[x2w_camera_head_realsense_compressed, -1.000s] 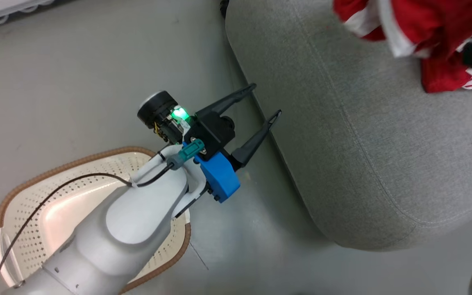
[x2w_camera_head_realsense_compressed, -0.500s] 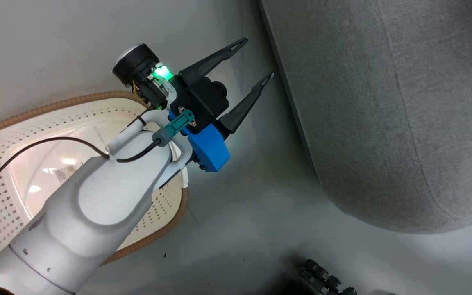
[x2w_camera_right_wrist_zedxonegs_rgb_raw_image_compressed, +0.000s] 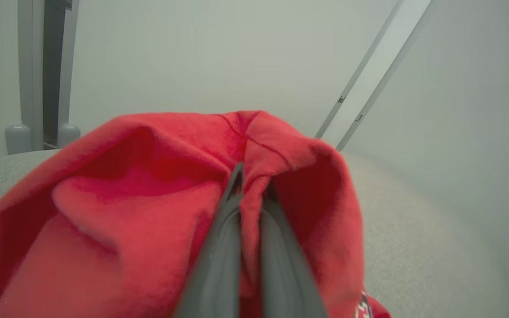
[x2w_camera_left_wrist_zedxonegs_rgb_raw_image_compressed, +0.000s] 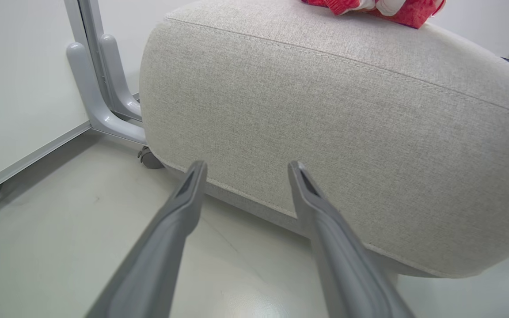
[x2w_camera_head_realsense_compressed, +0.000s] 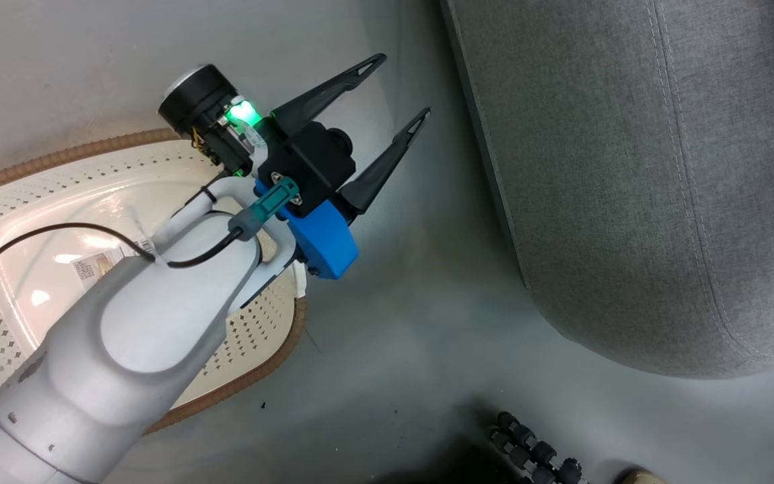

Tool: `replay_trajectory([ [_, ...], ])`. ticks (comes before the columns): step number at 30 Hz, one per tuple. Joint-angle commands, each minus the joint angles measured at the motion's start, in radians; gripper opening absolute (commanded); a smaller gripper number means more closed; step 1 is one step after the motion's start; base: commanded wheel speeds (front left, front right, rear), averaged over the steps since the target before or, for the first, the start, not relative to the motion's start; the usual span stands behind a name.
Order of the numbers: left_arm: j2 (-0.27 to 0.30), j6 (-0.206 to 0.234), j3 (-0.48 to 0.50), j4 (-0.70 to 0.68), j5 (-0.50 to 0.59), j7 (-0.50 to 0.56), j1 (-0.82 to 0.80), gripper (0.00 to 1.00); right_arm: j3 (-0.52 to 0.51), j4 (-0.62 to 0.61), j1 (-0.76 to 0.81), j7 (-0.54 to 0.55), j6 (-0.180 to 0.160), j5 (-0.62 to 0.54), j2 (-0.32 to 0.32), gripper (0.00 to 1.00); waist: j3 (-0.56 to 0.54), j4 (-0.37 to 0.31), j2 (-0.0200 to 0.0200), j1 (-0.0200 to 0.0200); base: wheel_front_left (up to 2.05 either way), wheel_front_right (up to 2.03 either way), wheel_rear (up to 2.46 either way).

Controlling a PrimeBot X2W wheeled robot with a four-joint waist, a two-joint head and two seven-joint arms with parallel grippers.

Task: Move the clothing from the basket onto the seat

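The cream perforated basket [x2w_camera_head_realsense_compressed: 263, 366] with its brown rim sits on the floor at the lower left, its glossy bottom and a paper label showing beside my left forearm. My left gripper [x2w_camera_head_realsense_compressed: 402, 87] hangs open above the floor between basket and seat, holding nothing. In the left wrist view its fingertips [x2w_camera_left_wrist_zedxonegs_rgb_raw_image_compressed: 245, 168] point at the side of the grey seat [x2w_camera_left_wrist_zedxonegs_rgb_raw_image_compressed: 325, 132], and red clothing [x2w_camera_left_wrist_zedxonegs_rgb_raw_image_compressed: 369, 6] with white trim lies on top. My right gripper [x2w_camera_right_wrist_zedxonegs_rgb_raw_image_compressed: 252, 185] is shut on a fold of red clothing [x2w_camera_right_wrist_zedxonegs_rgb_raw_image_compressed: 148, 212] above the seat [x2w_camera_right_wrist_zedxonegs_rgb_raw_image_compressed: 413, 229]. The seat [x2w_camera_head_realsense_compressed: 629, 168] spans the head view's right.
A grey metal frame leg [x2w_camera_left_wrist_zedxonegs_rgb_raw_image_compressed: 100, 97] and a small caster [x2w_camera_left_wrist_zedxonegs_rgb_raw_image_compressed: 148, 157] stand by the seat's far corner, next to a white panel. Black roller-like parts [x2w_camera_head_realsense_compressed: 535, 450] lie on the grey floor at the bottom of the head view.
The head camera has swung, so more of the basket shows and the red clothing has left the top right. My left gripper stays open; the gap to the seat edge looks slightly wider.
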Motion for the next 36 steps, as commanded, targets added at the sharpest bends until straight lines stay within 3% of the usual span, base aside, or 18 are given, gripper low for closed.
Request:
replay_trajectory([
  [1, 0.011, 0.003, 0.0, -0.008, -0.006, 0.003, 0.008, 1.0, -0.007, -0.004, 0.019, 0.0, -0.001, -0.002, 0.01, 0.0, 0.0, -0.003, 0.0, -0.0002, 0.0, 0.0, 0.0],
  [4, 0.015, 0.005, -0.001, -0.011, -0.008, 0.003, 0.011, 1.0, -0.011, -0.006, 0.033, 0.0, -0.001, 0.001, 0.015, 0.0, -0.006, -0.005, 0.0, -0.0002, 0.0, 0.0, 0.0],
  [5, 0.016, 0.006, -0.002, -0.01, -0.009, 0.003, 0.015, 1.0, -0.014, -0.009, 0.038, 0.0, -0.001, 0.002, 0.017, 0.33, -0.011, -0.006, 0.0, -0.0002, 0.0, 0.0, 0.0],
  [6, 0.016, 0.007, -0.003, -0.009, -0.011, 0.002, 0.016, 1.0, -0.014, -0.013, 0.045, 0.0, -0.001, 0.003, 0.019, 0.98, -0.017, -0.007, 0.0, -0.0002, 0.0, 0.0, 0.0],
  [15, -0.005, 0.016, -0.008, 0.022, -0.036, -0.044, 0.052, 1.0, 0.024, -0.083, 0.176, 0.0, -0.001, 0.019, 0.042, 1.0, -0.123, -0.002, 0.0, -0.0002, 0.0, 0.0, 0.0],
  [23, -0.06, 0.034, 0.011, 0.097, -0.091, -0.112, 0.146, 1.0, 0.108, -0.133, 0.325, 0.0, -0.001, 0.032, 0.025, 1.0, -0.318, 0.028, 0.0, -0.0002, 0.0, 0.0, 0.0],
  [30, -0.09, 0.065, 0.086, 0.13, -0.138, -0.133, 0.225, 1.0, 0.199, -0.168, 0.395, 0.0, -0.001, 0.068, 0.003, 1.0, -0.457, 0.081, 0.0, -0.0002, 0.0, 0.0, 0.0],
  [36, -0.098, 0.088, 0.215, 0.091, -0.14, -0.132, 0.314, 1.0, 0.297, -0.181, 0.435, 0.0, -0.001, 0.083, 0.022, 1.0, -0.548, 0.148, 0.0, -0.0002, 0.0, 0.0, 0.0],
])
